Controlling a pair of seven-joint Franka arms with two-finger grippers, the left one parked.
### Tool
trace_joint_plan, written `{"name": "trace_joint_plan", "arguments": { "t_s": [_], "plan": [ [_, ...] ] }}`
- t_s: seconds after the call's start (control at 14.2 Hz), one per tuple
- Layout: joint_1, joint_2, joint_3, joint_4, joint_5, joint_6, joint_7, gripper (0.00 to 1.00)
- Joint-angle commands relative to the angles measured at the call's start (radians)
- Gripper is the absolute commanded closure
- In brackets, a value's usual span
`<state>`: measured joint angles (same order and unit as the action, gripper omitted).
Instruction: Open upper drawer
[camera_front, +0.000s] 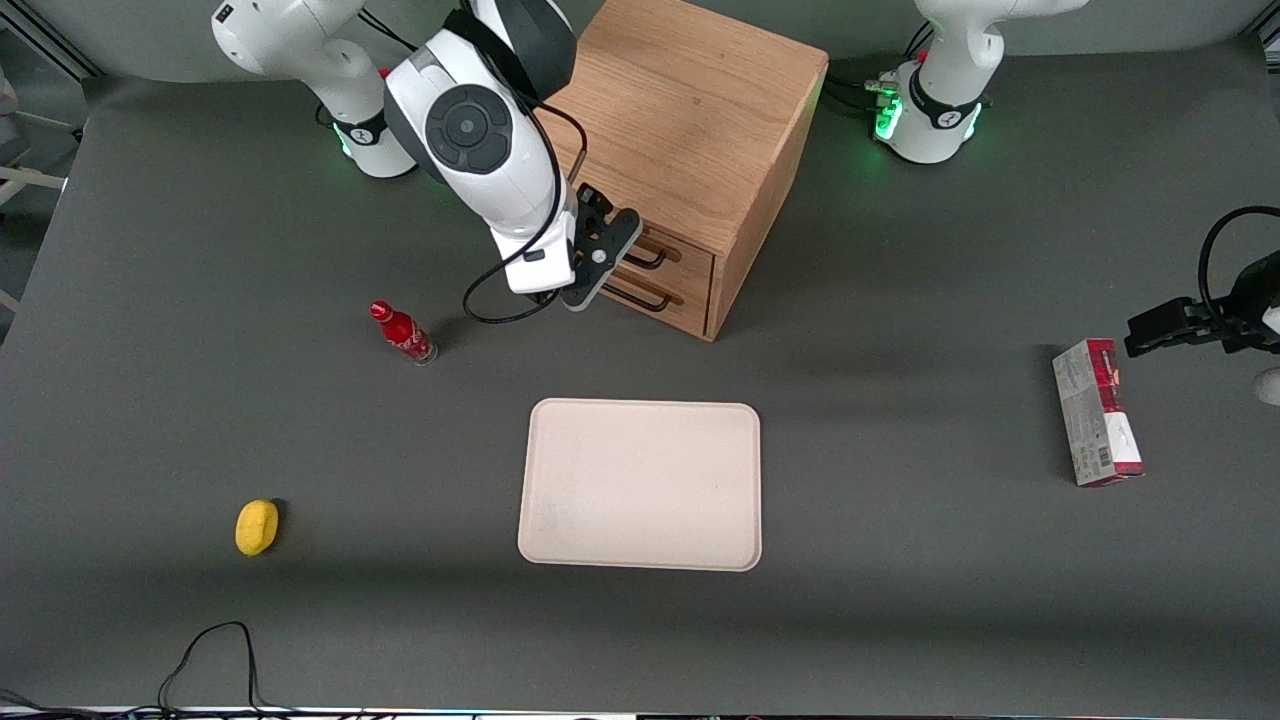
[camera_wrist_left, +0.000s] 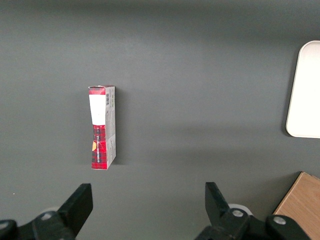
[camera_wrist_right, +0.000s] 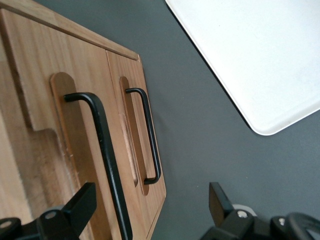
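On the table (camera_front: 200, 300), the cabinet (camera_front: 690, 120) shows its upper drawer (camera_front: 680, 255) shut, facing the tray (camera_front: 640, 485), with the tool (camera_front: 598, 262) at its front. Wrist view: open fingers (camera_wrist_right: 80, 207) hover in front of and above the upper drawer's handle (camera_wrist_right: 102, 145), which is not yet between them.

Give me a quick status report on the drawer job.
Right gripper open, in front of the wooden cabinet, above the handles. Upper oak drawer shut, thin black bar handle not gripped. Nothing blocking.
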<state>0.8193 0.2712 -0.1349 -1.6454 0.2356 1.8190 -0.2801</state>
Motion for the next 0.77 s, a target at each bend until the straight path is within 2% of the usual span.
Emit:
{"name": "trace_joint_plan", "arguments": {
  "t_s": [0.0, 0.7],
  "plan": [
    [0.041, -0.009, -0.009, -0.039, 0.025, 0.052, -0.024, 0.0],
    [0.04, -0.007, -0.017, -0.123, 0.013, 0.149, -0.027, 0.0]
  ]
}}
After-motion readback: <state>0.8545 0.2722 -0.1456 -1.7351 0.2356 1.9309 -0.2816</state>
